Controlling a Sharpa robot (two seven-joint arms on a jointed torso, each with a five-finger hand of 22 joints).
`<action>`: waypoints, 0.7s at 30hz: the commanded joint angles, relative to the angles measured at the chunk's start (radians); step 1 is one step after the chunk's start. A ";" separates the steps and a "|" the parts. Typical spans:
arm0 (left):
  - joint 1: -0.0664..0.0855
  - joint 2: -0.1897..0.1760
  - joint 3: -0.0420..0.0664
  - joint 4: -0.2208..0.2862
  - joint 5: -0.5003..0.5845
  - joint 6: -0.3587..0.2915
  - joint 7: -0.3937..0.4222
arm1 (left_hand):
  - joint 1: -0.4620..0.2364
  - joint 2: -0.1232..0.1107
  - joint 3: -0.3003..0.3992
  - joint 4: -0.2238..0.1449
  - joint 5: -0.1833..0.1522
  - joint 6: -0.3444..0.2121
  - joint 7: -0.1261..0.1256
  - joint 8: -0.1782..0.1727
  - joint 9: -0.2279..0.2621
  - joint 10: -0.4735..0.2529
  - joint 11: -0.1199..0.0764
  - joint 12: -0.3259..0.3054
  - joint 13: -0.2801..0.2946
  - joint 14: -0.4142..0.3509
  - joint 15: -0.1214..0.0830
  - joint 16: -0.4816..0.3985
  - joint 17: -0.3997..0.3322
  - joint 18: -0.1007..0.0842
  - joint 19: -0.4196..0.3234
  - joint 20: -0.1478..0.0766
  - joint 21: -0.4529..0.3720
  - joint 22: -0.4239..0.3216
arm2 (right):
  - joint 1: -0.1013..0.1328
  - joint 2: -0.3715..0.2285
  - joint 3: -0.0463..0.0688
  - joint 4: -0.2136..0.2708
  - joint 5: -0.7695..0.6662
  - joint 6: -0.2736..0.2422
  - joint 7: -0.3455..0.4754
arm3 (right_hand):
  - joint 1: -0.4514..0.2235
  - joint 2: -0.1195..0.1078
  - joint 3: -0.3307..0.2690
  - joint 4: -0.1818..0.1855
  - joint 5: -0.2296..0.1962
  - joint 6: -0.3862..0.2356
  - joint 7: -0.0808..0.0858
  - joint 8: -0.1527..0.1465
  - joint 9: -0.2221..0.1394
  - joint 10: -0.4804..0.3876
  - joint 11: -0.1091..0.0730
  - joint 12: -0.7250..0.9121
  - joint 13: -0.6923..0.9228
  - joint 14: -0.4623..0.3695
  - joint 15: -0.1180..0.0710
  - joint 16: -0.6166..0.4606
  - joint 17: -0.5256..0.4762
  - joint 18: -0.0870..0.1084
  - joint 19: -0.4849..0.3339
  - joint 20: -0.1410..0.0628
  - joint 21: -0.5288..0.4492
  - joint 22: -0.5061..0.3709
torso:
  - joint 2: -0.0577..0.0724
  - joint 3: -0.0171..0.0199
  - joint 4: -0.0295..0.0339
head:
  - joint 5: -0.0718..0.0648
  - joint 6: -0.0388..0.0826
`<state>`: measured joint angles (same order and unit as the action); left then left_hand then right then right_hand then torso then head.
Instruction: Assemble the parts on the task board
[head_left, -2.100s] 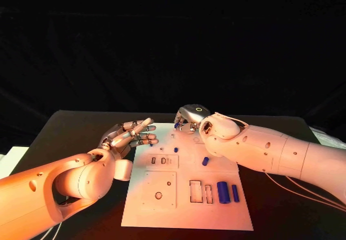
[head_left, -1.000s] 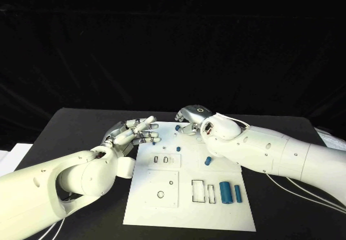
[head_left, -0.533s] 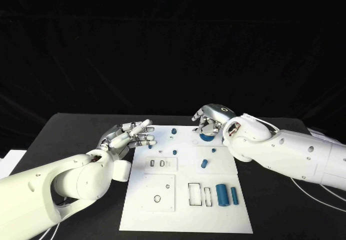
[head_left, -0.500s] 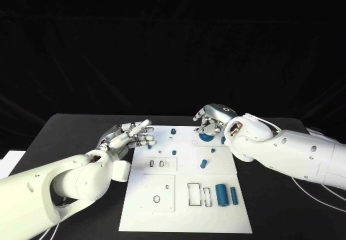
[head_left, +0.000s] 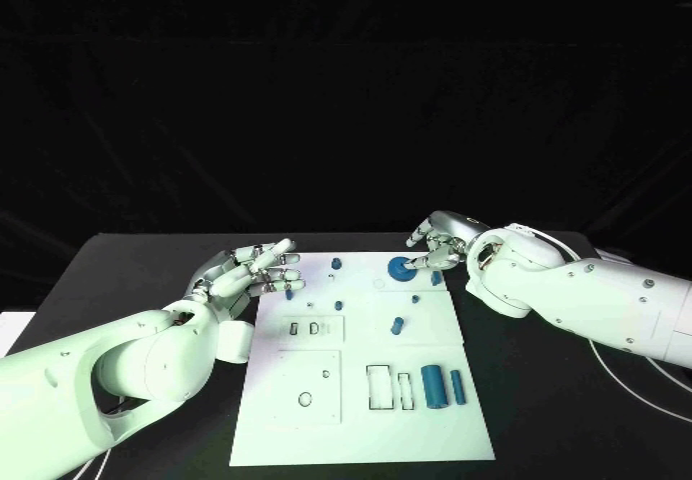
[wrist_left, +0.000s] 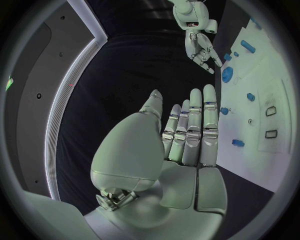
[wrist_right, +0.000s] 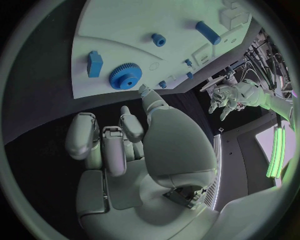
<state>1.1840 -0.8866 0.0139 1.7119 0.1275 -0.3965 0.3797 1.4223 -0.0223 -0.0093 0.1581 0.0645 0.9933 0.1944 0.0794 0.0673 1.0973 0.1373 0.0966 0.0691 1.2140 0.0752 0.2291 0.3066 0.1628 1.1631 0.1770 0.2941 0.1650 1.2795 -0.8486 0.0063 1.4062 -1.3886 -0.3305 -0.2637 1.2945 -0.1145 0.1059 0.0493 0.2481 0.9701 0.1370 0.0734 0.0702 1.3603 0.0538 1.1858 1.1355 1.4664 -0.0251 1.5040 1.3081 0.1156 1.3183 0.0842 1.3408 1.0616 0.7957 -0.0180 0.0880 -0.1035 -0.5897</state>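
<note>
The white task board (head_left: 346, 420) lies in the middle of the black table. A blue gear (head_left: 400, 267) lies flat near its far right corner, also seen in the right wrist view (wrist_right: 125, 76). My right hand (head_left: 440, 240) hovers just right of the gear with fingers bent and apart, holding nothing. My left hand (head_left: 253, 270) stays beside the board's far left edge, fingers stretched out and empty (wrist_left: 187, 135). Two blue cylinders (head_left: 443, 386) lie side by side near the board's right edge. Several small blue pieces (head_left: 397, 325) are scattered over the far half.
Rectangular slots (head_left: 378, 388) and a round hole (head_left: 304, 399) are cut in the board's near half. A blue block (wrist_right: 94, 64) lies next to the gear. Black table (head_left: 130, 280) stretches out on both sides of the board.
My right hand has moved right, off the blue gear, which now lies uncovered on the board. The left hand has barely moved. The camera view has shifted slightly.
</note>
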 joint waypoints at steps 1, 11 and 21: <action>0.002 0.003 0.001 -0.001 0.000 0.023 0.003 | 0.010 0.002 0.002 -0.007 -0.005 0.000 0.003 -0.007 -0.001 -0.003 0.003 -0.007 0.000 -0.004 0.003 -0.004 0.001 0.015 0.005 0.000 -0.003 0.001 | 0.000 0.009 0.000 -0.010 0.017 0.062 -0.043 | 0.013 0.003 -0.005 0.005 0.007 -0.001 0.007 0.003 0.000 0.019 0.001 0.047 0.055 0.077 0.005 0.011 0.114 -0.019 0.011 0.001 0.010 0.012 | 0.001 0.0000 0.0031 | -0.008 -0.009; 0.002 0.008 0.001 -0.005 0.000 0.025 0.003 | 0.010 0.002 0.002 -0.007 -0.005 0.000 0.003 -0.007 -0.001 -0.003 0.003 -0.007 0.000 -0.004 0.003 -0.004 0.001 0.015 0.005 0.000 -0.003 0.001 | -0.002 0.039 0.000 -0.037 0.000 0.095 -0.067 | 0.020 0.007 -0.016 0.016 0.006 0.001 0.010 0.006 0.000 0.059 0.005 0.141 0.164 0.083 0.010 0.026 0.152 -0.023 0.019 0.006 0.026 0.038 | 0.000 -0.0013 0.0024 | -0.003 -0.016; 0.002 0.010 0.001 -0.006 -0.002 0.024 0.002 | 0.010 0.002 0.002 -0.007 -0.005 0.000 0.003 -0.007 -0.001 -0.003 0.003 -0.007 0.000 -0.004 0.003 -0.004 0.001 0.015 0.005 0.000 -0.003 0.001 | -0.007 0.061 0.000 -0.057 -0.044 0.149 -0.085 | 0.034 0.017 -0.010 0.013 0.006 0.009 0.010 0.011 0.001 0.070 0.005 0.165 0.193 0.087 0.010 0.033 0.170 -0.026 0.025 0.007 0.035 0.055 | 0.000 -0.0008 0.0024 | -0.002 -0.025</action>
<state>1.1840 -0.8791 0.0138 1.7050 0.1274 -0.3926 0.3784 1.4223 -0.0223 -0.0092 0.1582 0.0645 0.9933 0.1944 0.0795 0.0673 1.0973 0.1373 0.0967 0.0691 1.2140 0.0752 0.2291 0.3064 0.1627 1.1631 0.1770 0.2941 0.1650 1.2740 -0.7896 0.0063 1.3514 -1.3929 -0.2351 -0.3279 1.3218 -0.0977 0.0920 0.0632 0.2518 0.9774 0.1443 0.0809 0.0699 1.4218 0.0585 1.3465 1.3081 1.4628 -0.0214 1.5329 1.3078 0.1046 1.3382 0.0900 1.3719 1.1150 0.7961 -0.0192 0.0904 -0.1061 -0.6134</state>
